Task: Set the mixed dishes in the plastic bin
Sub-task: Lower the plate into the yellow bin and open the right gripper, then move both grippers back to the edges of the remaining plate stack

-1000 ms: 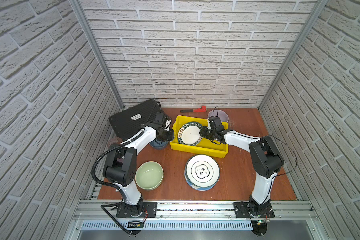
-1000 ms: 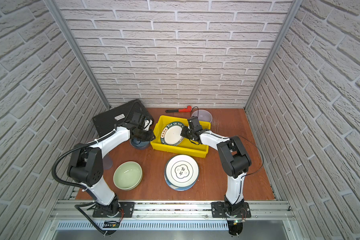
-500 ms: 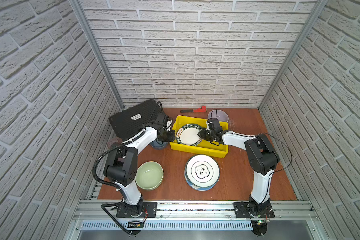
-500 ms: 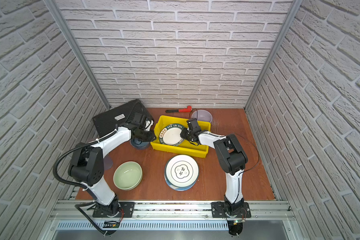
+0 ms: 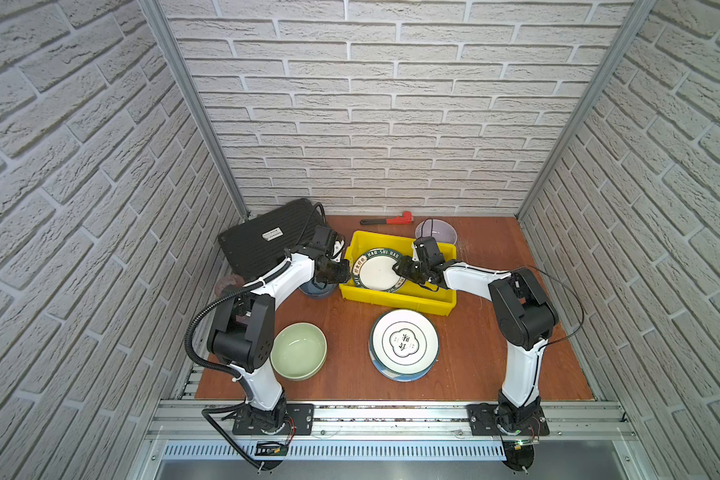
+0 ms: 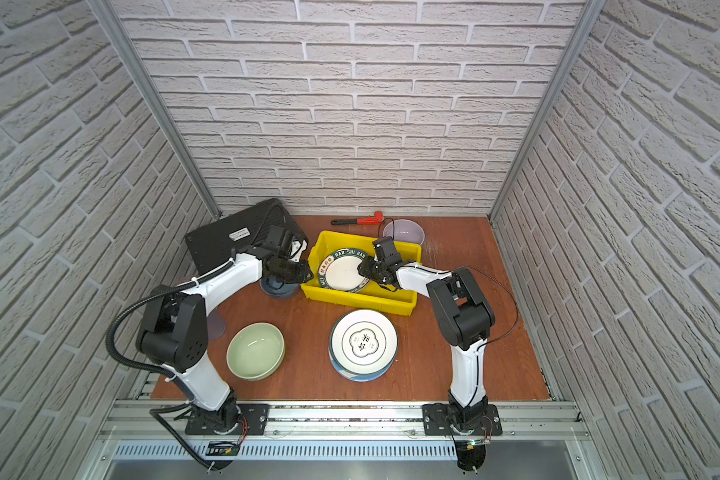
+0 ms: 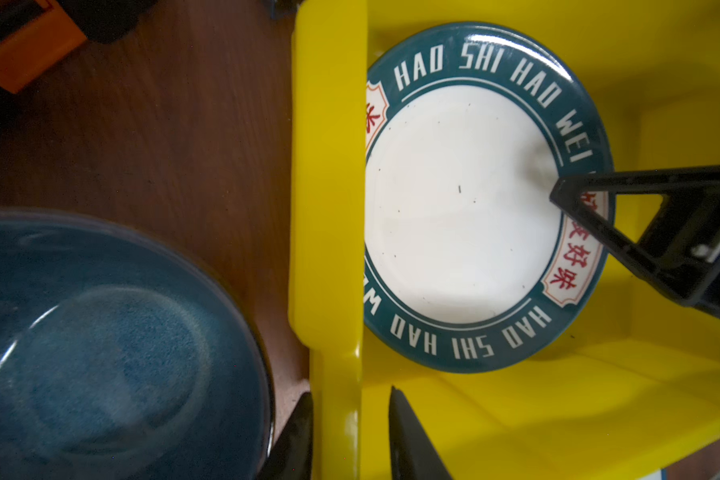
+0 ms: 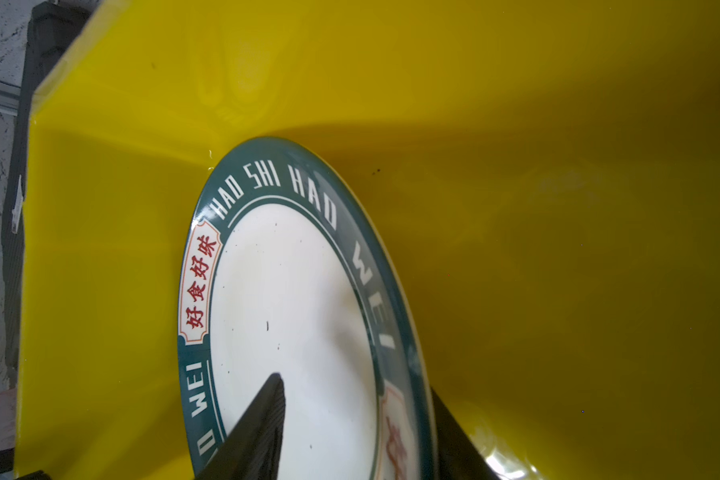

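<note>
The bin [image 5: 395, 297] is sitting near the tabletop's far edge. The left gripper [image 7: 348, 419] is straddling its left wall, jaws narrow, likely to steady it; I cannot tell whether they are pinching. The plate [image 5: 377, 272] is lying in the bin's left end. The right gripper [image 8: 356, 407] is bracketing its rim, jaws parted, probably to let it settle.

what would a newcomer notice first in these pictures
The bright yellow bin mid-table stands out, holding a green-rimmed lettered plate. The right gripper has its jaws parted around that plate's rim, while the left gripper straddles the bin's left wall beside a blue bowl.
</note>
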